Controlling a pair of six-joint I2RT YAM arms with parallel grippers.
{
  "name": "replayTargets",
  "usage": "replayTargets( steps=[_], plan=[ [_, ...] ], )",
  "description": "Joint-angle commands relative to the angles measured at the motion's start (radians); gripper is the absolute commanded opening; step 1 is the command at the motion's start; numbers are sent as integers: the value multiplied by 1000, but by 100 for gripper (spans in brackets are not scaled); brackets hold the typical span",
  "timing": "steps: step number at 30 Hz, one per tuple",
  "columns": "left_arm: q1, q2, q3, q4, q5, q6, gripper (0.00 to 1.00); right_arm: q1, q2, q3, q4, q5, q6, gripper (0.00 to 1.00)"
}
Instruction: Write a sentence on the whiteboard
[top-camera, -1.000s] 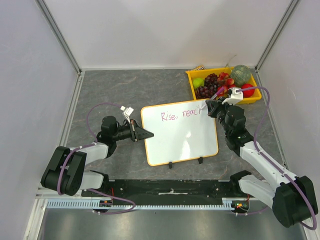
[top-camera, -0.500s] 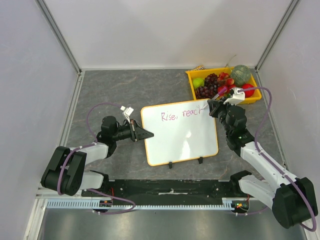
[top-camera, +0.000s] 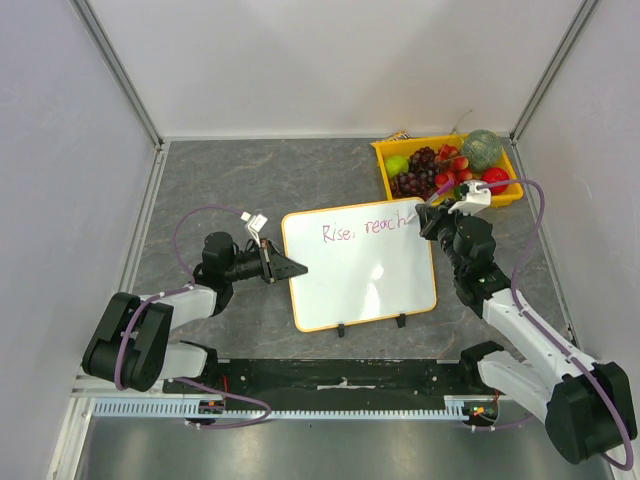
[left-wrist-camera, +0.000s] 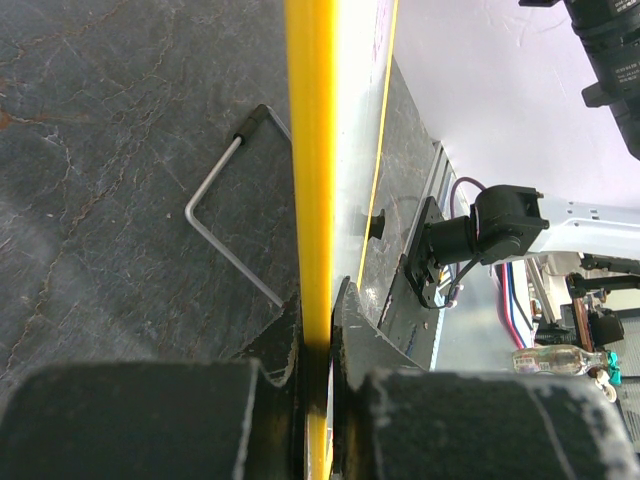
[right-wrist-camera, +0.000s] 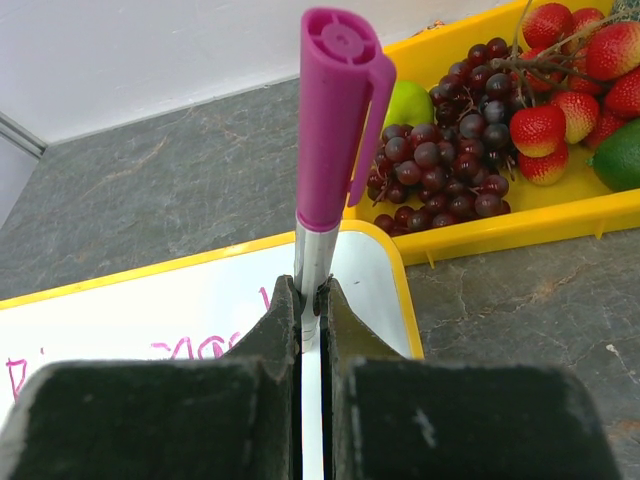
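Grey stone-pattern table (top-camera: 240, 180): whiteboard (top-camera: 365, 275) rests at centre; yellow fruit tray (top-camera: 382, 168) at far-right corner, close by, not touching.

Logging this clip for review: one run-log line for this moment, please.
left claw shut on whiteboard | right claw shut on marker | sentence reads "Rise, reach"

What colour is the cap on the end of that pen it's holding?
The cap is magenta-pink, clearest in the right wrist view.
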Motion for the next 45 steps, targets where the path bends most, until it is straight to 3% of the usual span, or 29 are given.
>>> replayTargets(
  steps=[1, 10, 22, 45],
  plan=[
    [4, 31, -13, -115, -181, 176, 2, -3, -18, -33, -50, -12, -22, 0],
    [2, 31, -13, -116, -178, 178, 2, -3, -41, -17, -55, -15, -16, 0],
    [2, 28, -13, -115, -183, 178, 2, -3, -206, -24, -56, -76, 41, 0],
    [1, 30, -13, -116, -185, 178, 2, -3, -160, -19, -44, -188, 0, 0]
  ],
)
